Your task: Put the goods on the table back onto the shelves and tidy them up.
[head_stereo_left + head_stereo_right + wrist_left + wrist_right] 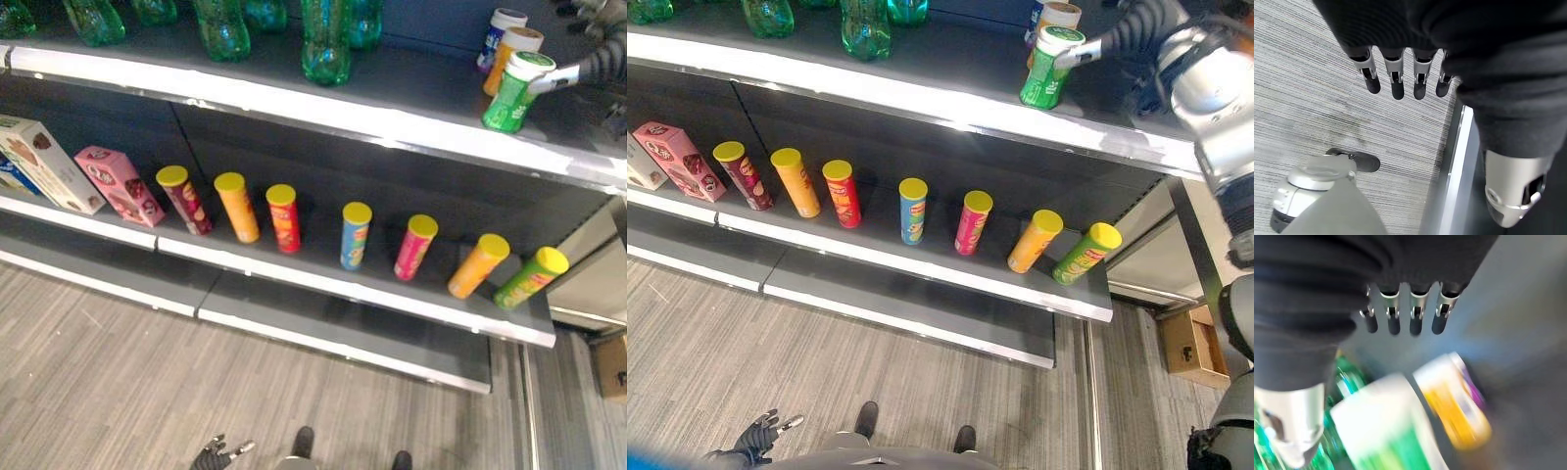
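Right hand: fingers straight, thumb beside the green canister on the top shelf.
Advice: square it with the neighbouring canisters.

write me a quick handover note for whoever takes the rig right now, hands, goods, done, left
Right hand: raised at the top shelf, fingers straight, a fingertip at the white lid of the green cylindrical canister; not gripping it.
Left hand: hanging low over the grey floor, fingers straight, holding nothing.
Goods: the green canister stands on the grey top shelf beside an orange canister and a white-and-blue one. Green plastic bottles are further left. Seven yellow-lidded tube cans line the middle shelf.
Done: green canister looks placed.
Left: withdraw, then check the table, unseen here.
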